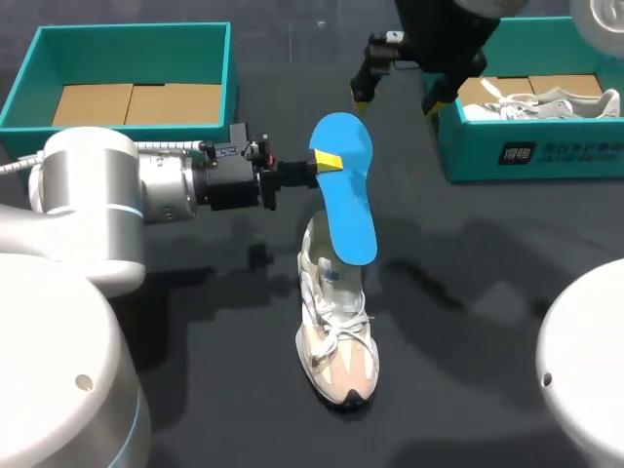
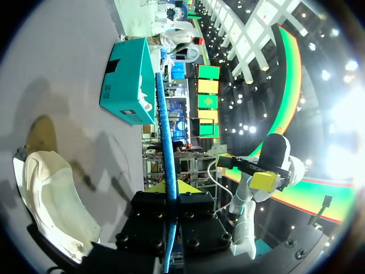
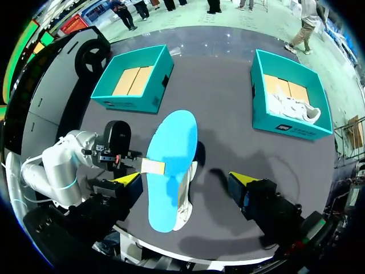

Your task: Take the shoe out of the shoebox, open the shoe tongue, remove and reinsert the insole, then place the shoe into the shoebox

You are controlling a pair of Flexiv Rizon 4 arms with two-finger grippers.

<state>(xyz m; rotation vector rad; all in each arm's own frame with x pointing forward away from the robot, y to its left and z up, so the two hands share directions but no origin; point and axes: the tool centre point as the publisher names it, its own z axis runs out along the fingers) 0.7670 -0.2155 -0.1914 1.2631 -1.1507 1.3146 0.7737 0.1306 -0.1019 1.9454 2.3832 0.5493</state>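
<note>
At the far left stands a teal cardboard shoebox (image 1: 231, 83), rectangular, its floor lined with plain brown card. The left arm comes in level, and the left gripper (image 1: 323, 164) is clenched on the blue insole (image 1: 348, 195). One yellow tip lies on the insole's upper face, and the left wrist view shows the smooth foam sheet edge-on between both fingers. The insole's long axis runs from the far side toward the robot, with its broad rounded end farthest away. Its near end hangs over the shoe's collar, perhaps touching it; the angle is too poor to tell.

The shoe (image 1: 337, 336) stands on its sole on the dark table, toe toward the robot and heel away. It is white mesh with laces and peach toe panels.

The right gripper (image 1: 395, 97) hovers beyond the insole, its fingers spread wide and gripping nothing. At the right, a second teal shoebox (image 1: 531, 151) holds a white sneaker (image 1: 551, 100).
</note>
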